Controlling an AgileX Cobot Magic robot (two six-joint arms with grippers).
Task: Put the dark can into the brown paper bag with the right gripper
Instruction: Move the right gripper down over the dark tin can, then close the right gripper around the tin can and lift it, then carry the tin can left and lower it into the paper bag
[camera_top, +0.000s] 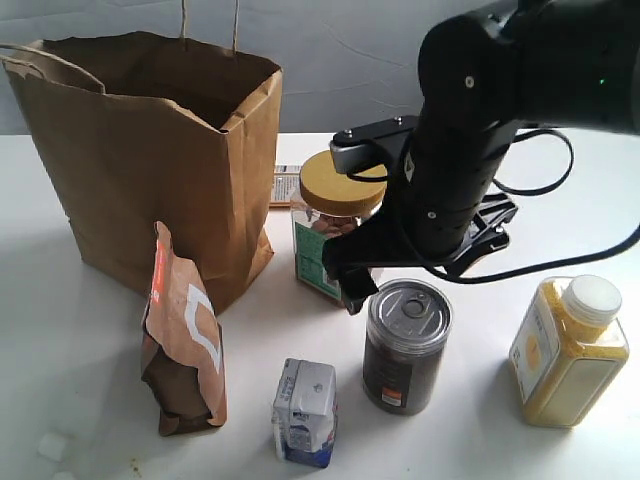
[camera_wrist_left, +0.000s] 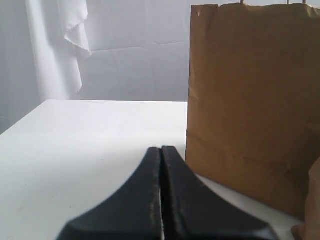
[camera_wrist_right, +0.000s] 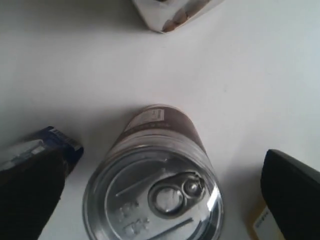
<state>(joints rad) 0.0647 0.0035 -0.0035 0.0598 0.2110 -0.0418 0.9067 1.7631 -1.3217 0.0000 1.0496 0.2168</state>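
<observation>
Two black fingers (camera_wrist_right: 292, 195) of right hand (camera_wrist_right: 160, 202) spread wide, gripping nothing. Just beneath, between them: dark can (camera_top: 407, 345), short smooth cylinder, upright on white bench (camera_top: 80, 380), ribbed silver pull-tab lid sealed. Well away from hand: brown paper bag (camera_top: 150, 170), creased kraft, top open, inside shadowed. Left hand (camera_wrist_left: 161, 200) pressed closed, empty.

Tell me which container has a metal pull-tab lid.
The dark can, under the right claw; the nut jar has a yellow lid, the yellow bottle a white one.
</observation>
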